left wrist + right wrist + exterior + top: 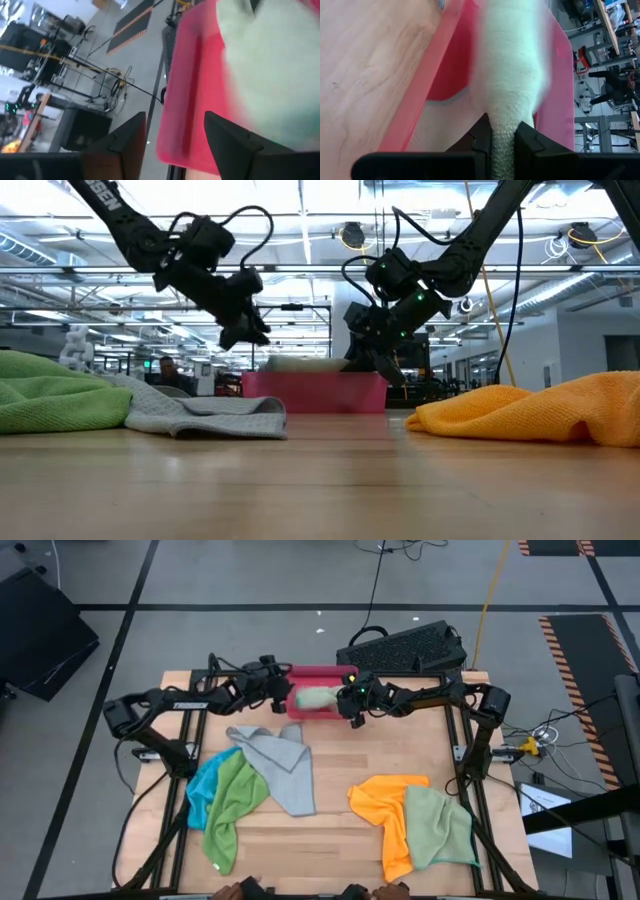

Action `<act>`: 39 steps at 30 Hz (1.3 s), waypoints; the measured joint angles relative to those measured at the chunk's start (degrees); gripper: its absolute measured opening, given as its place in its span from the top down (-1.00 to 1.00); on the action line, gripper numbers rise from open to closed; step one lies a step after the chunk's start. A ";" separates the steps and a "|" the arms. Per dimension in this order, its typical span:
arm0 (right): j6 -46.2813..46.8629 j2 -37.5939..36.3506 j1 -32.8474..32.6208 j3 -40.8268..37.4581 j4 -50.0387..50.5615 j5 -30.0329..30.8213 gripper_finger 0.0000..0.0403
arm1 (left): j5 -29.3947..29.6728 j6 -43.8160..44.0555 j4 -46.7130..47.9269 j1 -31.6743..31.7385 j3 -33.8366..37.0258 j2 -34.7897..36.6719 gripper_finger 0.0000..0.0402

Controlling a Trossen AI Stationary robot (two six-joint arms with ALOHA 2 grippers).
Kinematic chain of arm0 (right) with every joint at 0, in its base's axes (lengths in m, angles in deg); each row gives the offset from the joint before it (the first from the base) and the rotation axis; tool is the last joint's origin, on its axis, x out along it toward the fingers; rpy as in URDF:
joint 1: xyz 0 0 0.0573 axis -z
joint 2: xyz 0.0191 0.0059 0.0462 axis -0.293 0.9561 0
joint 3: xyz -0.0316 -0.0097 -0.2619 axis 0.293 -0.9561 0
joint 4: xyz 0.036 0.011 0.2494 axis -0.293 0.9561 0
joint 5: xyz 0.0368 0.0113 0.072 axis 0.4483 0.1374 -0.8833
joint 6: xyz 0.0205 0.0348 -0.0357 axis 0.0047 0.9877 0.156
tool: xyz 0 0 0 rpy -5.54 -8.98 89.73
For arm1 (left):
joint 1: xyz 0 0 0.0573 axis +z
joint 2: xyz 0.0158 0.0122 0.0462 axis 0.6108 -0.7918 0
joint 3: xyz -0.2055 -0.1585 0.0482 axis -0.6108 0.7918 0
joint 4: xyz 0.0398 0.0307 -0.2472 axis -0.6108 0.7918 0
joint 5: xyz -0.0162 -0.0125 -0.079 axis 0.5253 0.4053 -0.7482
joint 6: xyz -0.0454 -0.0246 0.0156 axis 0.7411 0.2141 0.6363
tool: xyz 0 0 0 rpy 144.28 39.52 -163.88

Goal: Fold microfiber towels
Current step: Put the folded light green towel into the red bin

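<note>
arms: dark, jointed, black cables looping along them
left arm [150, 245]: white lettering
right arm [440, 270]: green lights near wrist

The high view looks straight down from well above, taking in the whole wooden counter [330, 830], both arms and the surrounding floor. The low view sits at counter height at the near edge, facing level across the surface into the room behind; the arms enter it from above. Both views share the pink tray [322, 675] at the far side and the cloths lying nearer. The left wrist view sits close behind the left tool [175, 135], facing past its two dark fingers onto the tray's edge and the floor beyond. The right wrist view sits equally close behind the right tool [503, 142], facing along the tray, which both wrist views share.
</note>
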 joint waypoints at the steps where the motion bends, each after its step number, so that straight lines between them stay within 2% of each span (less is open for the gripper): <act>1: 0.00 0.00 -0.04 0.00 -0.03 -0.03 0.83 | -0.05 1.40 0.04 -0.22 0.00 0.81 0.03; 5: -0.23 0.00 -0.41 0.00 -0.06 -0.04 0.83 | -2.83 8.35 -0.75 -1.17 -0.01 4.65 0.14; 10: -0.64 0.00 -1.01 0.00 -0.47 -0.12 0.83 | -13.36 24.75 -5.43 -1.56 -0.06 4.62 0.24; 12: -0.57 0.00 -1.07 0.00 -0.64 -0.18 0.83 | -17.16 27.17 -4.63 -2.77 -0.17 3.12 0.25; 14: -0.42 0.02 -1.14 0.00 -0.61 -0.18 0.83 | -18.34 28.54 -1.82 -3.99 0.09 1.99 0.19; 21: -0.06 0.00 -1.16 0.00 -1.38 0.04 0.83 | -16.01 30.80 -3.38 -5.67 -0.09 -3.19 -0.23; 25: 2.33 0.00 -1.16 0.00 -5.40 1.42 0.84 | -16.33 30.10 -3.54 -5.63 -0.07 -6.52 -0.34; 28: 2.36 0.00 -1.16 0.02 -8.02 4.21 0.88 | -14.00 30.14 -5.45 -5.61 -0.07 -7.28 -0.31; 32: 2.37 0.00 -0.30 1.58 -8.04 4.35 0.93 | -6.40 27.31 -6.90 -4.80 -0.07 -7.24 -0.18; 35: 2.21 0.00 0.53 3.60 -8.28 6.16 0.94 | -6.93 25.88 -6.97 -2.61 -0.55 -7.25 -0.06; 39: 2.49 -0.02 1.95 6.39 -8.27 9.17 0.93 | -7.50 28.36 -7.02 0.22 -3.09 -7.26 0.03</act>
